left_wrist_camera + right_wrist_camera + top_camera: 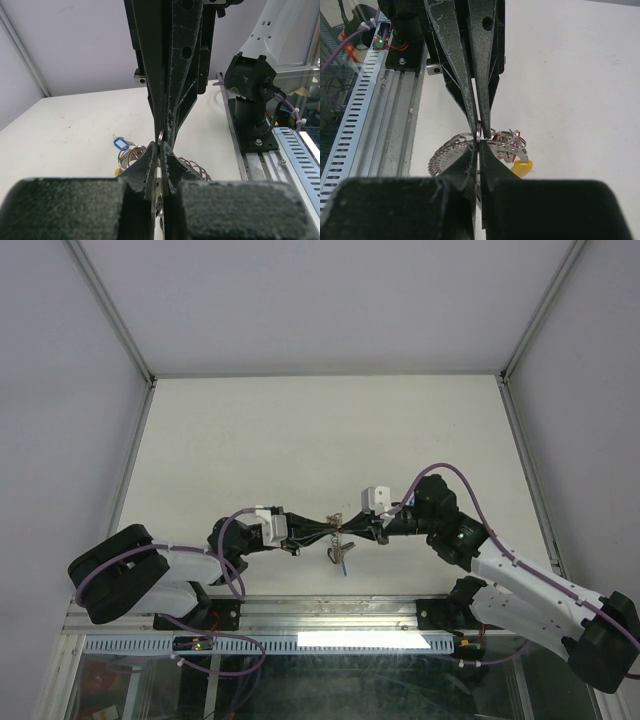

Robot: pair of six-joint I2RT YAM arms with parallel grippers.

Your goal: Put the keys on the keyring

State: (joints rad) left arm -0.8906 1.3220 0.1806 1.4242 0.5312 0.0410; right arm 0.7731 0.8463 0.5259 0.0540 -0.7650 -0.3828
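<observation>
Silver metal caught the light at the centre of the top view, where the two black end effectors met tip to tip above the pale worktop (300, 430). The left end effector (332, 530) extended from the left of the frame and the right end effector (349, 529) from the right. Both were fully closed.

In each wrist view the camera's own fingers rose from the bottom of the frame and the other arm's fingers hung down from the top. The four tips crowded together at mid-frame. A small silver loop (160, 135) stood edge-on in that seam, nipped by both pairs of tips. A thin strip of bright metal also showed between each camera's own fingers. Whether that loop belonged to a key or to the ring could not be told.

The keyring (447, 151), a ribbed, coil-like band of grey metal, curved out just behind and on both sides of the closed tips, in the lower middle of the wrist views. The keys (340, 555) hung as a small bunch just below the meeting point in the top view. A blue tag (120, 144) showed left of the fingers in the left wrist view, and a yellow tag (522, 168) showed lower right of them in the right wrist view.
</observation>
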